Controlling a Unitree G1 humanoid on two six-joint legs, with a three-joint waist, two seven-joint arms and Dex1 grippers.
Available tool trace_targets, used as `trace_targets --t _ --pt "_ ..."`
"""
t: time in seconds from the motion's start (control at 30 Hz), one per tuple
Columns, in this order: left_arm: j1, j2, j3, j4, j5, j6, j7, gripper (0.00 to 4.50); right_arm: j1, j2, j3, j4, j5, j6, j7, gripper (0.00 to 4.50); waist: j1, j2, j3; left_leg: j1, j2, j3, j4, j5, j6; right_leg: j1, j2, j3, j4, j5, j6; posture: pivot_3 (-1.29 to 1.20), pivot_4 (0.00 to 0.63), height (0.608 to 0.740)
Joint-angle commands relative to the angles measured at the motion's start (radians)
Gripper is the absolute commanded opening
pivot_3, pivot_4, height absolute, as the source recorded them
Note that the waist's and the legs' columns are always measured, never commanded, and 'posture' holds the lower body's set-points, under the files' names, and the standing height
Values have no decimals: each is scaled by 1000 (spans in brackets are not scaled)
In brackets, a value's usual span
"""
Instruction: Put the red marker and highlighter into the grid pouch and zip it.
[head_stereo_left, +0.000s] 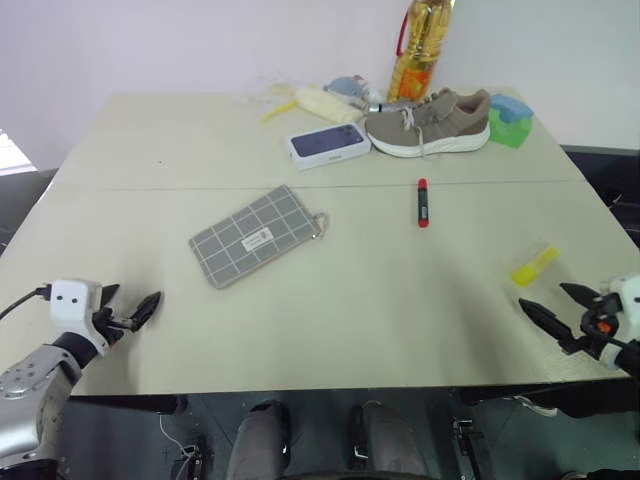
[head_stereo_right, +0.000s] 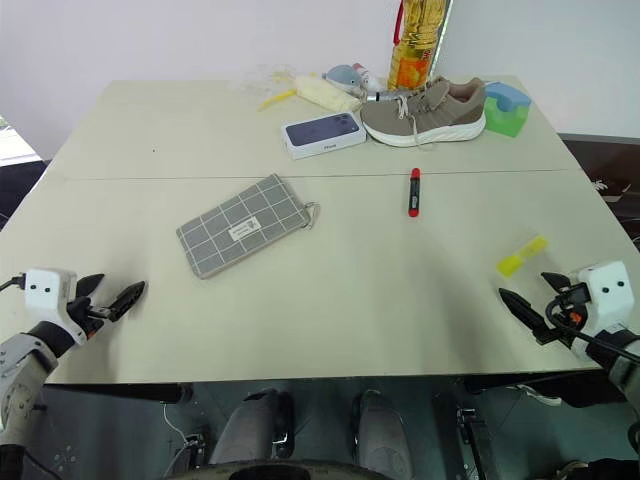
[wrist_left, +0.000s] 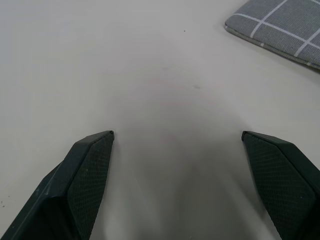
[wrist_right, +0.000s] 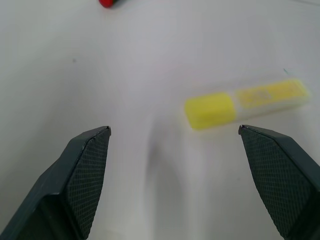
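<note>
Grey grid pouch, seemingly empty

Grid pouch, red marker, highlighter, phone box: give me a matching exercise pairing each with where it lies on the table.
Things:
1. grid pouch
2. red marker
3. highlighter
4. phone box

Places:
A. near the right gripper, just beyond its open fingers
B. far side, beside the shoe
C. middle of the table, right of the pouch
D. left of centre, lying flat, nearest the left gripper

Pairs: 1-D, 2-C, 3-A, 4-B
</note>
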Motion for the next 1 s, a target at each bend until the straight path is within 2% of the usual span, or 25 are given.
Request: trace_targets --t 0.03,0.23,0.37,0.57,0.63,0.67,0.73,0.9,0.93,1.0 --pt "1 10 23 -25 0 -9 -1 4329 -3 -8 -16 -34 18 5 -4 4278 0 0 0 0 0 0 0 0 0 0 0 0 0 0 0 0 150 724" --pt "-31 1 14 1 5 -19 7 4329 -35 -7 3 -44 31 13 -3 4278 0 0 0 0 0 0 0 0 0 0 0 0 0 0 0 0 150 724" --pt "-48 -14 3 14 25 -62 12 4329 -94 2 66 -88 47 19 -13 4278 -3 0 0 0 0 0 0 0 0 0 1 0 0 1 2 0 150 724" --pt "-69 -57 -14 10 39 -112 29 4329 -258 65 258 -159 57 60 -74 4278 -1 -1 0 0 0 0 0 0 0 0 1 0 0 2 3 0 150 724" --pt "-69 -78 -40 1 59 -136 33 4329 -386 145 410 -165 28 74 -115 4278 -3 -1 0 0 0 0 0 0 0 0 1 0 0 2 3 0 150 724" --pt "-72 -84 -49 -1 65 -143 33 4500 -431 172 458 -160 18 86 -132 3720 -6 -1 0 0 0 0 0 0 0 0 1 0 0 2 3 0 150 724" --pt "-78 -90 -61 -3 71 -154 31 4500 -513 228 557 -126 -31 102 -172 2910 -7 -1 0 0 0 0 0 0 0 -1 1 0 1 2 2 0 150 724" --pt "-92 -78 -70 19 81 -175 21 4500 -635 327 697 -10 -121 104 -242 294 1 -3 -1 -2 -1 -1 0 0 0 -1 0 -1 1 2 3 0 150 724" --pt "-93 -76 -72 22 85 -181 18 4500 -668 357 723 28 -143 96 -257 39 -1 -3 -1 -3 -1 -1 0 0 0 -1 0 -1 0 2 3 0 150 724" --pt "-89 -70 -76 28 95 -200 8 4500 -754 439 790 126 -195 71 -288 39 -9 -3 -1 -2 -1 0 1 0 0 -1 0 -1 1 2 3 0 150 724"
